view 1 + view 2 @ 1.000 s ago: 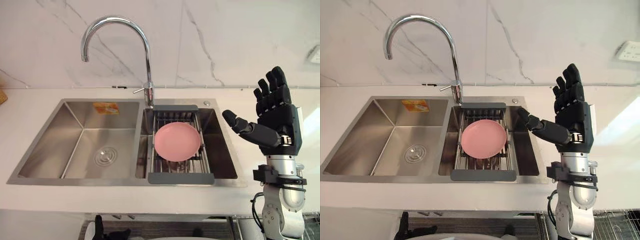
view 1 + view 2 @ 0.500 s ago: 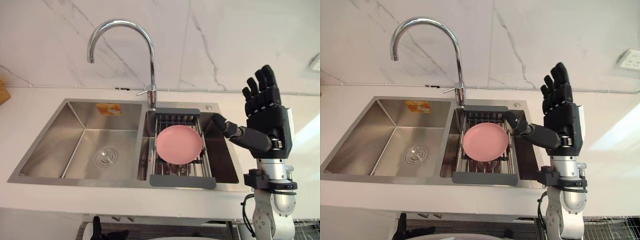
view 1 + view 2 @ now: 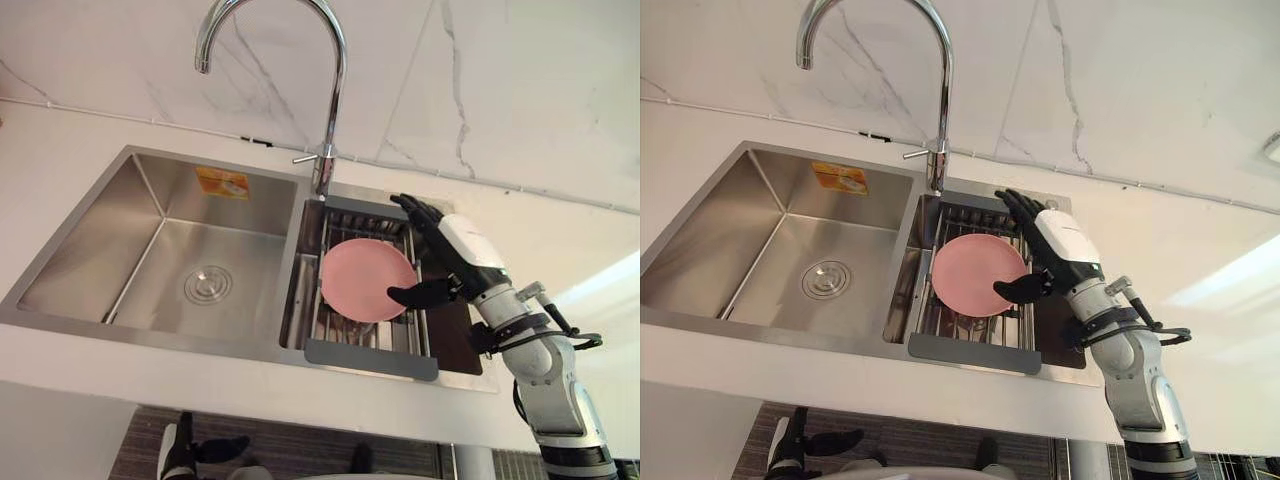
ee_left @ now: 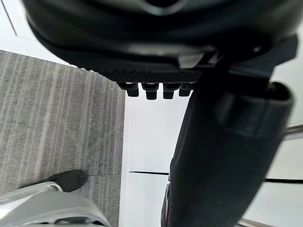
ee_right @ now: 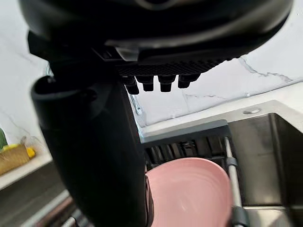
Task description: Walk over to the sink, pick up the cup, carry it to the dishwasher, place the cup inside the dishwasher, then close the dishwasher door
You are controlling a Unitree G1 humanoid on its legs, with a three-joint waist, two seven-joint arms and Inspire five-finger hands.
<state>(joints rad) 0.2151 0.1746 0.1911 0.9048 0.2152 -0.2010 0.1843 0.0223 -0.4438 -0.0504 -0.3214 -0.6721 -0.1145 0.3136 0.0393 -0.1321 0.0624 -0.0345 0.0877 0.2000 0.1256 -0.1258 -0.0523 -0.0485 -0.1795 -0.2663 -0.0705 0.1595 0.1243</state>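
Pink plate [image 3: 365, 280] lies on the rack [image 3: 370, 357] in the sink's [image 3: 120, 220] right basin. Right hand [image 3: 462, 250] spread wide at its right rim, holding nothing. Advice: thumb under near rim, fingers over far rim, close slowly. Left hand [image 4: 161, 47] idle, relaxed.

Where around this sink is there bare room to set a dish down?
The left basin is bare apart from its drain. The countertop is free left of the faucet and along its front strip. The right basin is crowded: a drying rack spans it, carrying a pink plate, with the right hand open at the plate's rim.
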